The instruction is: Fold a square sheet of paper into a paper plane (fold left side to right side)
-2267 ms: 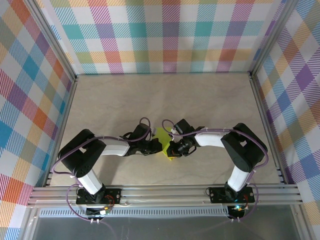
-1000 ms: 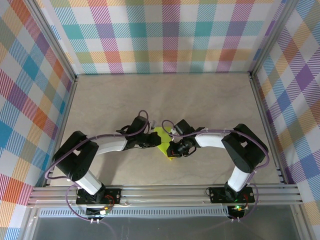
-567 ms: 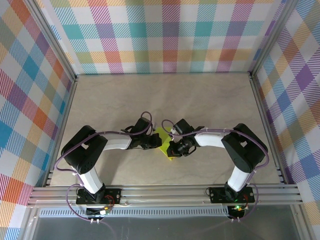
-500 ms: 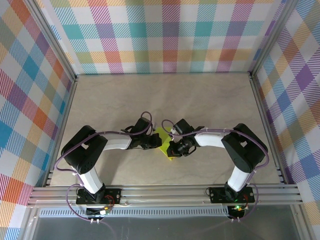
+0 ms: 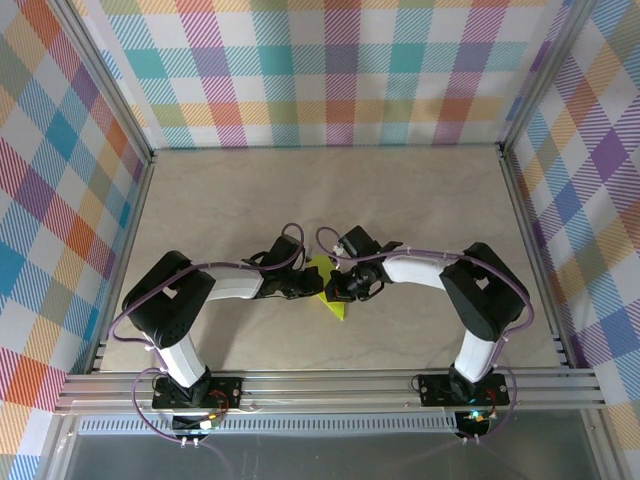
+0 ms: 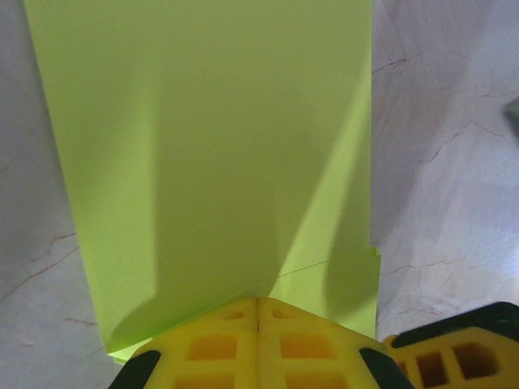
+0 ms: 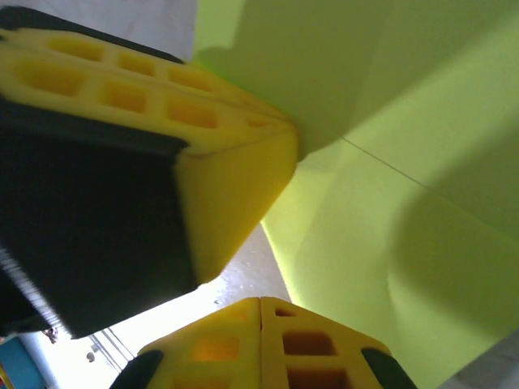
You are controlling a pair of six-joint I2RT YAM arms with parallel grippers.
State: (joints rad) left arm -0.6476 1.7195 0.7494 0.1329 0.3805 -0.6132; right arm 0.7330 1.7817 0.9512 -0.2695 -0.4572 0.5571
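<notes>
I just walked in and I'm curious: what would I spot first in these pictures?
The bright lime sheet of paper in the middle of the pale table. The left gripper and the right gripper, both shut, meet over it. Colourful checked walls stand all around.

Here's the thin lime-green sheet of paper [image 6: 203, 138]: matt, smooth, with one fine crease line across it. My left claw [image 6: 258, 316] is moulded yellow plastic, matt, with square pockets. My right claw [image 7: 259, 324] is the same, with black plastic trim. The pale stone-look worktop [image 6: 438, 162] is smooth, faintly veined, slightly sheeny. Out front, brushed silver metal rails [image 5: 330, 385].
</notes>
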